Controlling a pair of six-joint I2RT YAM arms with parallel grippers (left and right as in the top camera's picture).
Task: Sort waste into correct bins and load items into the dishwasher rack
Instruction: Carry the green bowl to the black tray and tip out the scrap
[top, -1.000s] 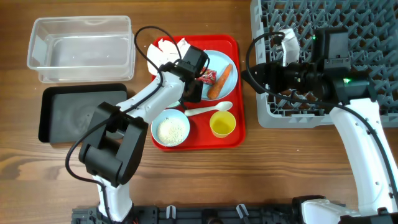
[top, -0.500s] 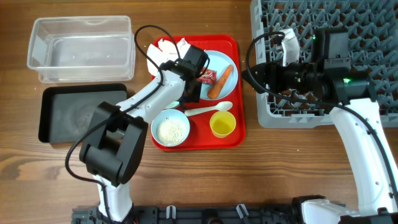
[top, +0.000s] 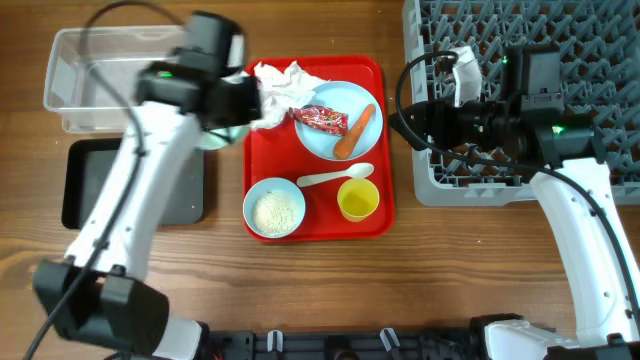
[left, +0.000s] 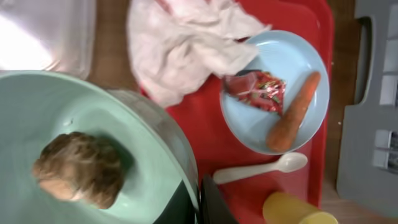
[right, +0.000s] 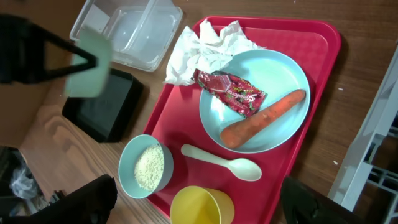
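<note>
My left gripper (top: 238, 108) is shut on the rim of a pale blue bowl (top: 225, 135) and holds it above the table, just left of the red tray. In the left wrist view the bowl (left: 93, 118) holds a brown lump (left: 78, 169), and the jaws (left: 198, 202) pinch its rim. On the red tray sit a crumpled tissue (top: 280, 83), a plate (top: 320, 140) with a red wrapper (top: 322, 119) and a carrot (top: 355, 131), a white spoon (top: 335, 177), a yellow cup (top: 358, 200) and a bowl of rice (top: 274, 208). My right gripper (top: 410, 115) is open and empty beside the tray.
The clear tub (top: 130, 80) stands at the back left, with the black tray (top: 90, 185) in front of it. The grey peg rack (top: 530, 60) fills the back right, under my right arm. The red tray (top: 380, 215) lies between them.
My left arm has lifted the bowl with the brown lump off the red tray and swung it left, towards the tub and black tray. The right arm has not moved.
</note>
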